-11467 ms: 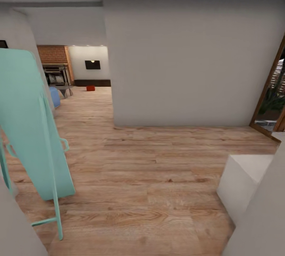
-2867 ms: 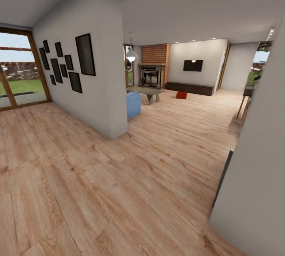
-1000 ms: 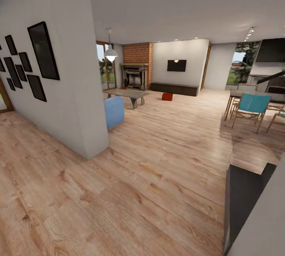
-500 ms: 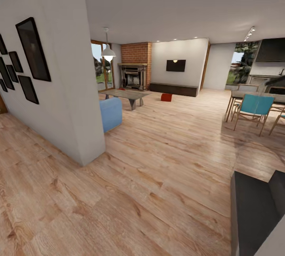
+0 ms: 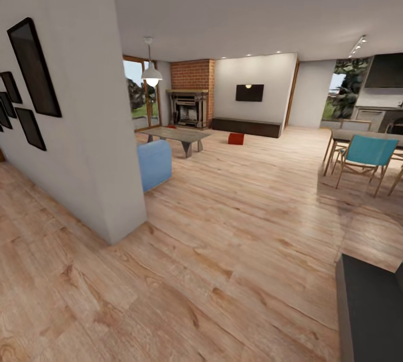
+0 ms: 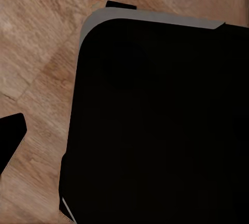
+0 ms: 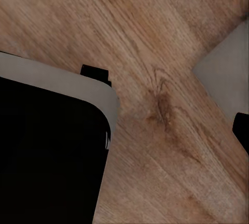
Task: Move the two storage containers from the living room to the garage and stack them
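We are facing the living room, where one storage container (image 5: 235,138) is sitting mid-frame on the wood floor (image 5: 235,227) before the dark bench (image 5: 246,126). We cannot tell our grippers' state. Rolling forward risks clipping the white wall corner (image 5: 120,205) at left.

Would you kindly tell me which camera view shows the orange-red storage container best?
The head view: the storage container sits small and far off on the wood floor before the dark bench. Both wrist views show floor planks and dark robot parts, not the container.
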Robot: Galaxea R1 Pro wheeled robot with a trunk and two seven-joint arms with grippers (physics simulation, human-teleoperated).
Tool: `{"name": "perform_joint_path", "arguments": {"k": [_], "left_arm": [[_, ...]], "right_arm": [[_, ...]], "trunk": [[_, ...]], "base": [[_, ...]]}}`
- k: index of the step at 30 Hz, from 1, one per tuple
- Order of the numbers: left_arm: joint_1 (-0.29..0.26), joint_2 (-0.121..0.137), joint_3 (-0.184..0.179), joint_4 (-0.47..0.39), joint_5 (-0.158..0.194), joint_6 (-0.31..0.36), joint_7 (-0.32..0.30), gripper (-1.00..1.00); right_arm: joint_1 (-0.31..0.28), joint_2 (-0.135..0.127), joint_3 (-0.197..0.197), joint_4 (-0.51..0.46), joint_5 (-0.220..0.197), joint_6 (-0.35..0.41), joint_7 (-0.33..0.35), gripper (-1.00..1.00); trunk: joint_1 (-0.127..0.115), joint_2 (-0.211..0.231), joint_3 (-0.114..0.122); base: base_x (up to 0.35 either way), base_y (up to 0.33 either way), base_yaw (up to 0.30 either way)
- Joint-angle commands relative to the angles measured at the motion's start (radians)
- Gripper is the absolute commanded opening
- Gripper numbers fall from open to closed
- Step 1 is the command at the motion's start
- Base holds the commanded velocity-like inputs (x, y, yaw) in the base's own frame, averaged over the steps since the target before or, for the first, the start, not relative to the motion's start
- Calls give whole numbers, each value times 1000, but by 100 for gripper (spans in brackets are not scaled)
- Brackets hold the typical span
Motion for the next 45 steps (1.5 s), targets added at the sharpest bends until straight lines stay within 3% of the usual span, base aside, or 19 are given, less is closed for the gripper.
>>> {"name": "perform_joint_path", "arguments": {"k": [1,9,20,45], "left_arm": [[0,0,1,-1,6,-1,0,100],[0,0,1,-1,6,6,0,100],[0,0,1,-1,6,6,0,100],[0,0,1,-1,6,5,0,100]], "right_arm": [[-1,0,8,3,-7,-6,-1,100],[-1,1,3,3,-4,-15,0,100],[-1,2,1,3,-7,-13,1,100],[-1,-2,6,3,-5,-14,2,100]], "trunk": [[1,0,-1],[1,0,-1],[1,0,-1],[1,0,-1]], "base": [[324,0,0],[324,0,-31],[324,0,-237],[324,5,-24]]}}
